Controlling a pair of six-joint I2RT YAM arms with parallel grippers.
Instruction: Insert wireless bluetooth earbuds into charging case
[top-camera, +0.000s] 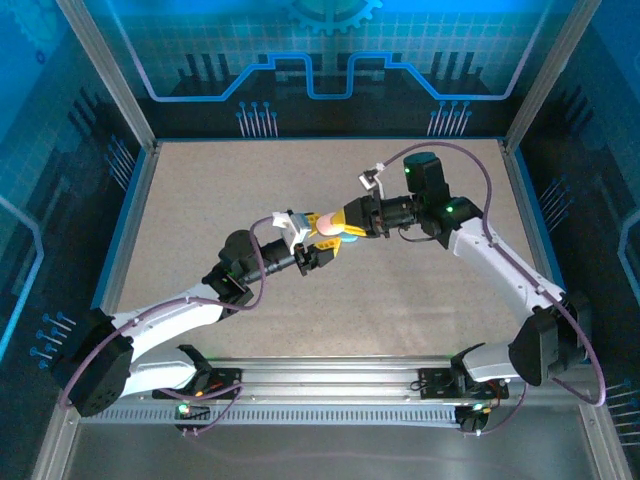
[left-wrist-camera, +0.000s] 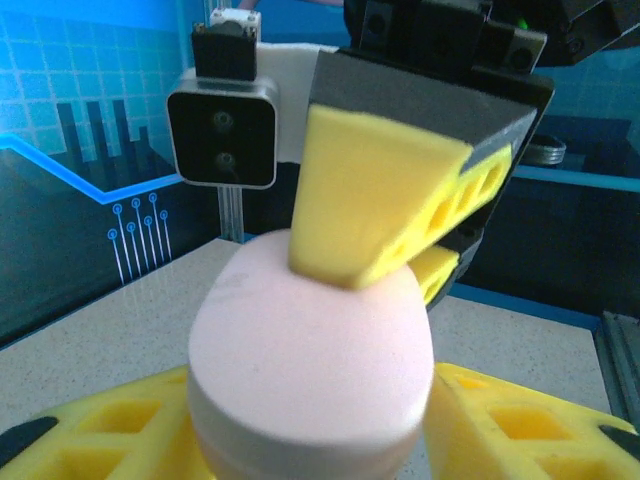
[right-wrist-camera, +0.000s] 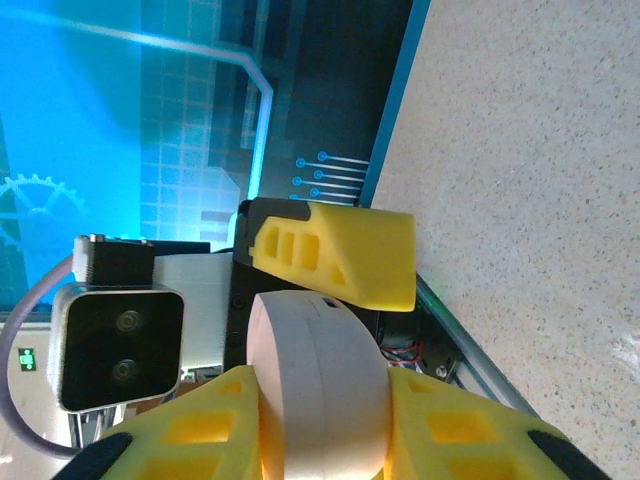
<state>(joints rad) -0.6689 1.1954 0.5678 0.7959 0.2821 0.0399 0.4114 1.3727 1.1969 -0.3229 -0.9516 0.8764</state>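
A pale pink oval charging case (top-camera: 327, 229) hangs in mid-air over the table's middle, its lid closed along a visible seam. My right gripper (top-camera: 346, 224) comes in from the right and is shut on the case (right-wrist-camera: 320, 370), its yellow fingers (right-wrist-camera: 190, 430) pressed against both flat faces. My left gripper (top-camera: 320, 247) reaches in from the left. Its yellow fingers (left-wrist-camera: 505, 425) stand close on either side of the case (left-wrist-camera: 310, 340); I cannot tell if they press on it. The right gripper's fingers (left-wrist-camera: 375, 195) clamp the case's far end. The earbuds are out of view.
The speckled beige table (top-camera: 220, 200) lies below both arms, bounded by blue side strips and aluminium posts (top-camera: 105, 75). A metal rail (top-camera: 330, 375) carrying the arm bases runs along the near edge. Each wrist camera block (left-wrist-camera: 222, 125) sits close to the opposite gripper.
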